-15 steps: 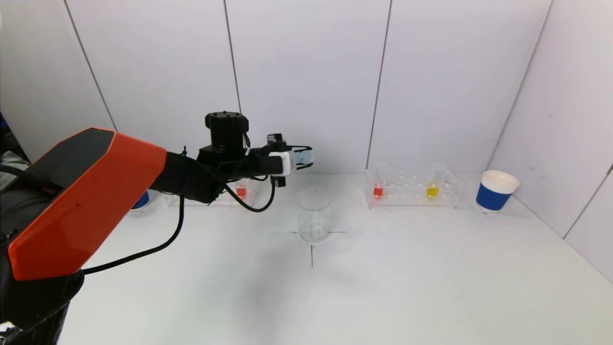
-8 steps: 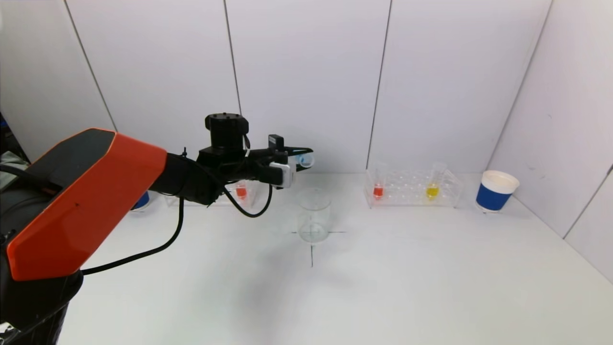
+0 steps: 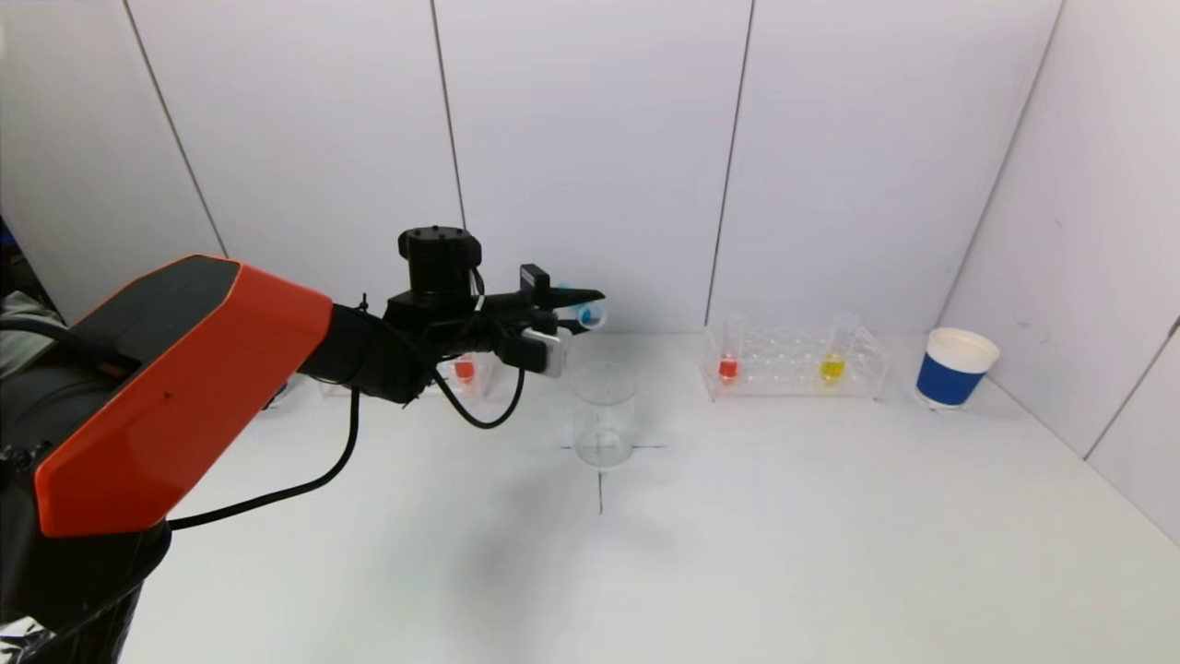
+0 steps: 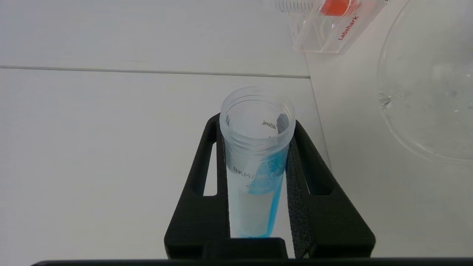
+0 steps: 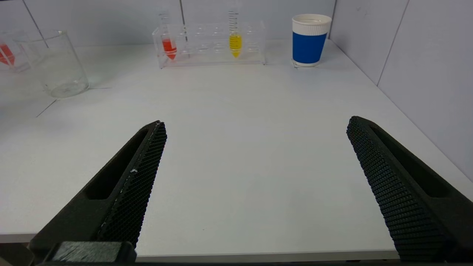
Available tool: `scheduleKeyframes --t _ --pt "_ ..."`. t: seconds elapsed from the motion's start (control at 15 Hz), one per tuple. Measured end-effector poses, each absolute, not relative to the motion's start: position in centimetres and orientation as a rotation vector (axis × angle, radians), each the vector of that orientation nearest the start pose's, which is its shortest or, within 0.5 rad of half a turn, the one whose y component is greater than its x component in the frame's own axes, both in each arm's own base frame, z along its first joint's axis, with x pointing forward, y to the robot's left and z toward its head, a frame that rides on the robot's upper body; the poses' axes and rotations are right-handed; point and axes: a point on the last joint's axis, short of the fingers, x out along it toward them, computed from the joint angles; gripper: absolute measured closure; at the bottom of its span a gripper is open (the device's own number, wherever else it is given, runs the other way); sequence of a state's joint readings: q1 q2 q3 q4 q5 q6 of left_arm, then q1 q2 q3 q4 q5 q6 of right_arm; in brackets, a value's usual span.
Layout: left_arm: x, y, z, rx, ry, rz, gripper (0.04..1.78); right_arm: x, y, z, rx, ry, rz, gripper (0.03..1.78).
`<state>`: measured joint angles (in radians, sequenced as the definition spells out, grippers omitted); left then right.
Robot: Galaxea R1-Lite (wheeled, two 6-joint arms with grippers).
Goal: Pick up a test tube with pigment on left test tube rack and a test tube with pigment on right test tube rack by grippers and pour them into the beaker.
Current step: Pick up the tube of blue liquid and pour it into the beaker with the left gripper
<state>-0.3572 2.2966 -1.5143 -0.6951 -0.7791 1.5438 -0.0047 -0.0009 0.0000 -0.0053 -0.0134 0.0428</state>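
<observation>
Our left gripper [image 3: 579,304] is clamped on a tube [image 4: 257,159] of blue pigment, held up above the counter [image 3: 737,516] and tipped well over toward level. In the left wrist view both pads press the tube's sides and the blue liquid lies along its lower wall, with the open mouth pointing away from the wrist. The beaker [image 3: 604,413] stands on the counter just below and slightly ahead of that gripper, on a black cross mark, and looks empty of colour. Behind the gripper, toward the wall, sits the left rack [image 3: 458,373] with a red tube [image 3: 465,368] still in it.

Our right gripper [image 5: 255,177] is held well above the near counter with its jaws spread wide and nothing between them. Far ahead of it stands the right rack [image 5: 210,46], holding a red-filled tube [image 5: 169,46] and a yellow tube [image 5: 235,40]. A blue cup [image 5: 309,40] stands beside that rack, on the side away from the beaker.
</observation>
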Motion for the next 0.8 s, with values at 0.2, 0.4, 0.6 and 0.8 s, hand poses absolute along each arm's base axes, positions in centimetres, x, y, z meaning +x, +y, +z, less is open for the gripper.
scheduleKeyframes --t 0.2,0.4,0.6,0.8 --pt "43.69 -18.13 14.55 1.355 -0.804 -0.948 1.37 -2.29 -0.02 7.6 0.043 -0.007 -0.018 0.04" --pt "43.71 -18.28 14.73 1.409 -0.844 -0.924 1.37 -2.29 -0.02 7.6 0.042 -0.007 -0.018 0.04" --pt "43.76 -18.29 14.73 1.439 -0.854 -0.907 1.37 -2.29 -0.02 7.6 0.042 -0.007 -0.018 0.04" --pt "43.82 -18.31 14.73 1.473 -0.876 -0.891 1.37 -2.29 -0.02 7.6 0.042 -0.007 -0.018 0.04"
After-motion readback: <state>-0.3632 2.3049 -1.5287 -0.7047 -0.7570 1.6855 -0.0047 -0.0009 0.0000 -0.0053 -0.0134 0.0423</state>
